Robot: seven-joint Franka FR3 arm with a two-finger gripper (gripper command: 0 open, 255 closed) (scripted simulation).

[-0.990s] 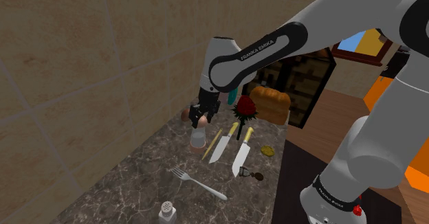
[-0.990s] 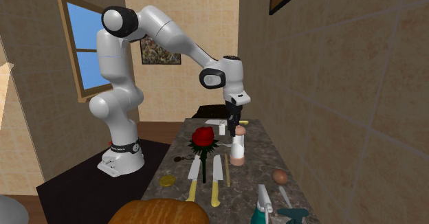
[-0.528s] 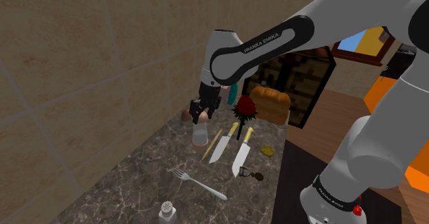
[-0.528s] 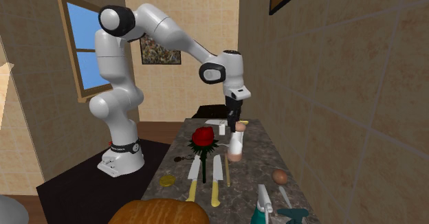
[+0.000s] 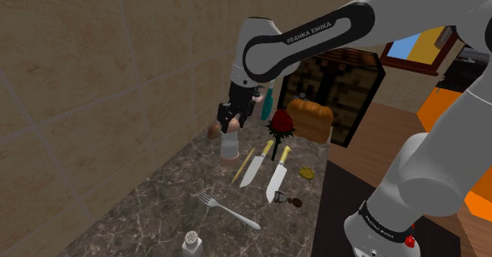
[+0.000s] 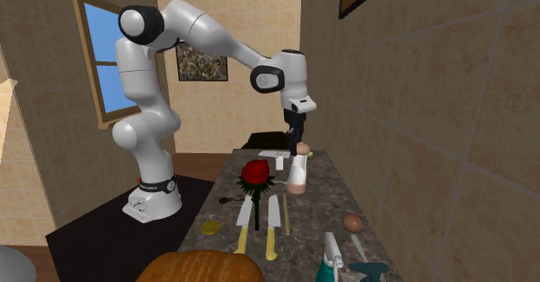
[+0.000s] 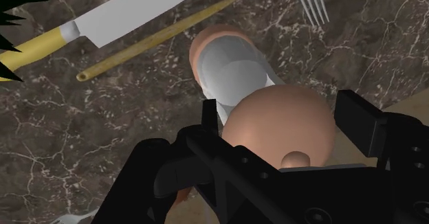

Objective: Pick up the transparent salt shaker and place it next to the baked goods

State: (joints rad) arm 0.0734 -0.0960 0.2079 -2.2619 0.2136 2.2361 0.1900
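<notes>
The fingers are clamping the tan cap of the clear shaker. It is hanging just off the worktop near the knives, probably lifted for placing next to the bread loaf.

The dark stone counter runs along a wall. A fork, two knives and a small shaker are on it. Bread sits farther along.
</notes>
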